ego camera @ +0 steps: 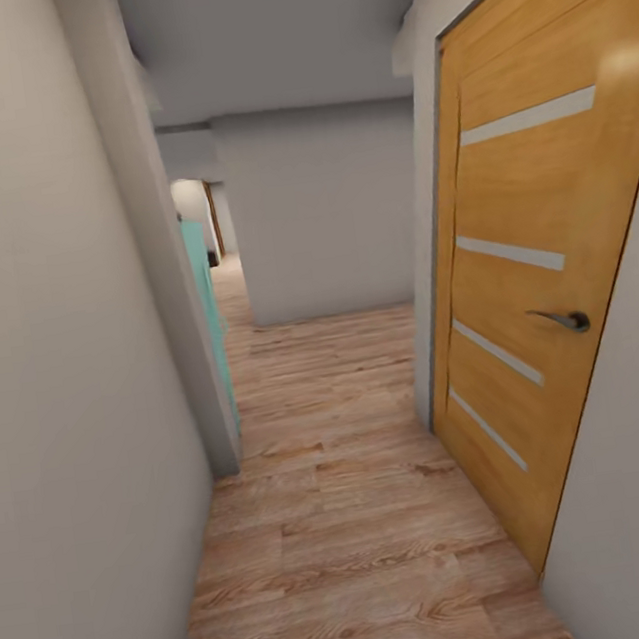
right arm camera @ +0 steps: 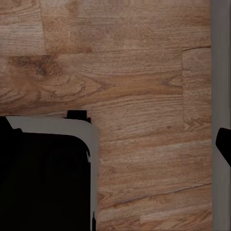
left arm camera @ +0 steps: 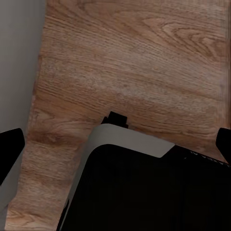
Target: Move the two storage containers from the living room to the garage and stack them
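I am in a narrow hallway with a light wood-plank floor [ego camera: 356, 516]; the two storage containers are out of view. A light wooden door [ego camera: 544, 260] with four glass slits and a dark lever handle [ego camera: 565, 319] stands shut on the right. In the left wrist view my left gripper [left arm camera: 115, 144] hangs open over the planks, its dark fingertips [left arm camera: 10, 149] far apart and nothing between them. My right gripper [right arm camera: 114, 137] is also open and holds nothing, with one fingertip [right arm camera: 224, 144] at the frame's edge. Both wrist views show my black-and-grey base [left arm camera: 144, 183] below the grippers.
White walls close in on both sides [ego camera: 57, 394]. A wall corner [ego camera: 201, 375] juts out on the left, with a teal panel [ego camera: 208, 314] behind it. The corridor runs ahead to a white wall [ego camera: 325, 208] and continues to the left of it.
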{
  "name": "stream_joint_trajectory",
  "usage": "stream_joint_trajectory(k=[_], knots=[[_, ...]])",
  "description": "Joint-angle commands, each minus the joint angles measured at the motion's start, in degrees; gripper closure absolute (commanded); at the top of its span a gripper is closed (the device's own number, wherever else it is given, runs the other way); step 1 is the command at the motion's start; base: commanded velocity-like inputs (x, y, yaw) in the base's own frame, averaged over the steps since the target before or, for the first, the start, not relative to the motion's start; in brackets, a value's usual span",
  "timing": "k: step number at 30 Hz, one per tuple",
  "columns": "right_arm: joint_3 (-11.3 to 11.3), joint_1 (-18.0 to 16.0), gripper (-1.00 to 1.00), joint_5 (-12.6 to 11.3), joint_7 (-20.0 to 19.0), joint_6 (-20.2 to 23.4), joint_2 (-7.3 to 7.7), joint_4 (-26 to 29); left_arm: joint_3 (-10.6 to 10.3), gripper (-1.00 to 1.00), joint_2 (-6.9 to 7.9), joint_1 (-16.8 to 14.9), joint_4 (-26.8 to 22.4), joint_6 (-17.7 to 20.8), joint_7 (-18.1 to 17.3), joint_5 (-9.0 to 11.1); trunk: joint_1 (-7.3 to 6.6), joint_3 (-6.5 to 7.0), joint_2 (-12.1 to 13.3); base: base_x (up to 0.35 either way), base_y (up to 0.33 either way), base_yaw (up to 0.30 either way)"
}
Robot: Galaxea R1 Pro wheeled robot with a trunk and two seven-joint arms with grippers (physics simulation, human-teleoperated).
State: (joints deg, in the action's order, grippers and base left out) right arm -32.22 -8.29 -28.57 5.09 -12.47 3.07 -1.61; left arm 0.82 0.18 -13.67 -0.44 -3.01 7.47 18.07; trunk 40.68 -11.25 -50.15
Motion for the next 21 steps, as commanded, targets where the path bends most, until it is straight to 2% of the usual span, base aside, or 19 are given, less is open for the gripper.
stream_joint_trajectory(k=[1,15,21], knots=[[-0.5,-0.06,-1.0,-0.43,0.01,-0.26,-0.02,-0.15,0.06,-1.0,-0.01,-0.05,0.03,-0.19,0.08,0.2,0.04,-0.08,-0.04,0.322,-0.115,0.014],[-0.66,-0.06,-1.0,-0.33,-0.03,-0.22,0.09,-0.15,0.06,-1.0,-0.01,-0.04,0.08,-0.16,0.09,0.21,0.04,-0.08,-0.04,0.322,-0.115,0.002],[-0.74,-0.06,-1.0,-0.22,-0.07,-0.24,-0.07,-0.15,0.06,-1.0,0.07,-0.05,0.07,-0.2,0.09,0.26,0.04,-0.08,-0.04,0.322,-0.045,0.002]])
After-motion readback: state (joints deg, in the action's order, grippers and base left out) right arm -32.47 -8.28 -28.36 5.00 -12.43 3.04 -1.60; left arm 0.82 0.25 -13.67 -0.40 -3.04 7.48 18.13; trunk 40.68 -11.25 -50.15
